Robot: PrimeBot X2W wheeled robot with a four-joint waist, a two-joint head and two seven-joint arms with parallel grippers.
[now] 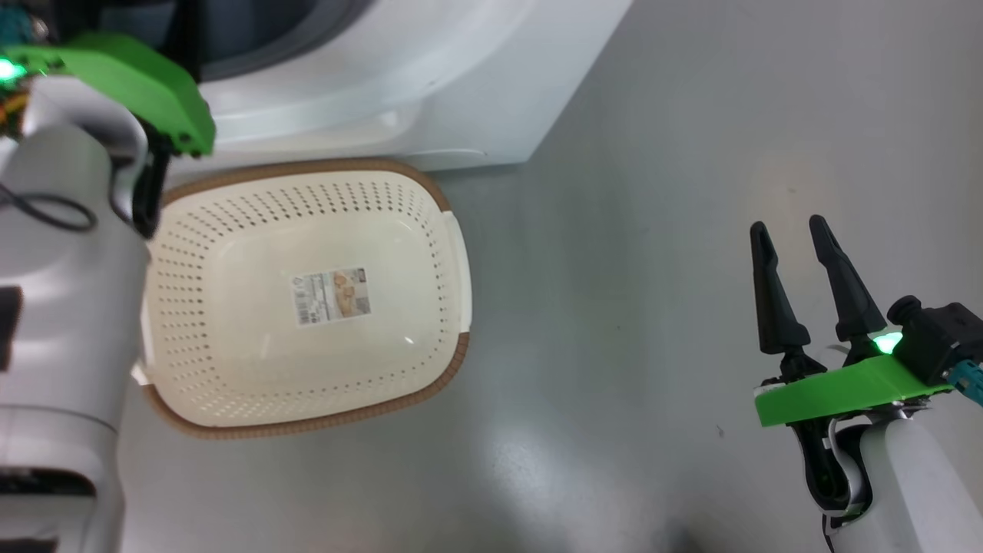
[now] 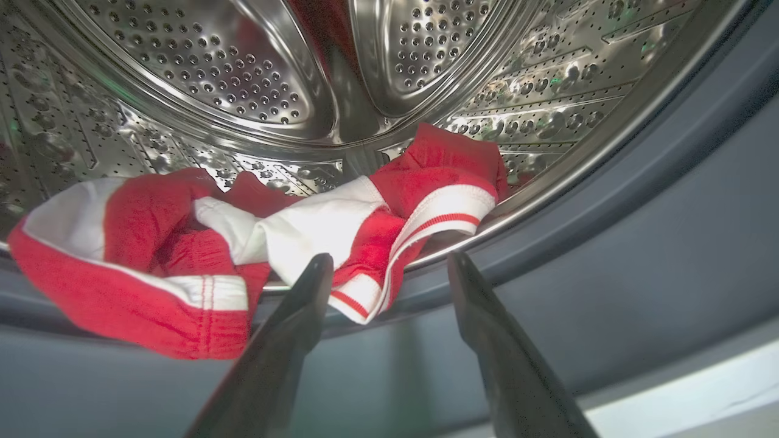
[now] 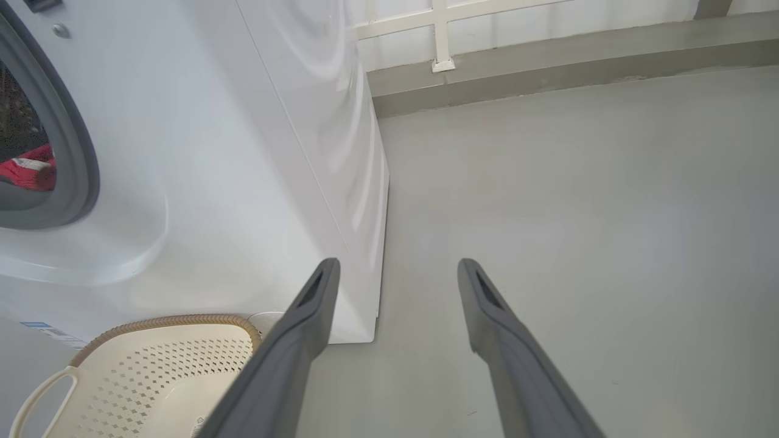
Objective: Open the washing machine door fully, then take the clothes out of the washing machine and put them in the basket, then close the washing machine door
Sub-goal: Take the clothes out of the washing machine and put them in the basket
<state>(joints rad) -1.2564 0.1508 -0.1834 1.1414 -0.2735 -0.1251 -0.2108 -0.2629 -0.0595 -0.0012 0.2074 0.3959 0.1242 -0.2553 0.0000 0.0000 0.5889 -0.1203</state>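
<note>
Presently, left gripper (image 2: 389,258): jaws spread wide with nothing between them; fingers point into the mouth of the washing machine (image 3: 243,152), tips near the drum lip.
Left arm pose: pale forearm raised at the left of the head view, wrist turned toward the opening above the basket (image 1: 230,346).
Clothes (image 2: 316,225): red bundle with white trim, lying at the front of the drum (image 2: 213,61) and spilling over its lip toward the grey rubber ring (image 2: 639,243). One white-edged fold hangs just ahead of the fingertips; contact cannot be confirmed.
Reason for hold: judged that the open jaws are lined up to straddle that fold, the nearest part of the bundle.
Basket: on the floor (image 1: 653,307), close against the machine's front below the opening, nothing in it but a sticker (image 1: 330,296). Judged placed for a short carry.
Right gripper (image 1: 787,223): jaws wide, empty, held low over bare floor, well apart from the basket; judged parked clear.
Stage: opening unobstructed; removal not yet begun.
</note>
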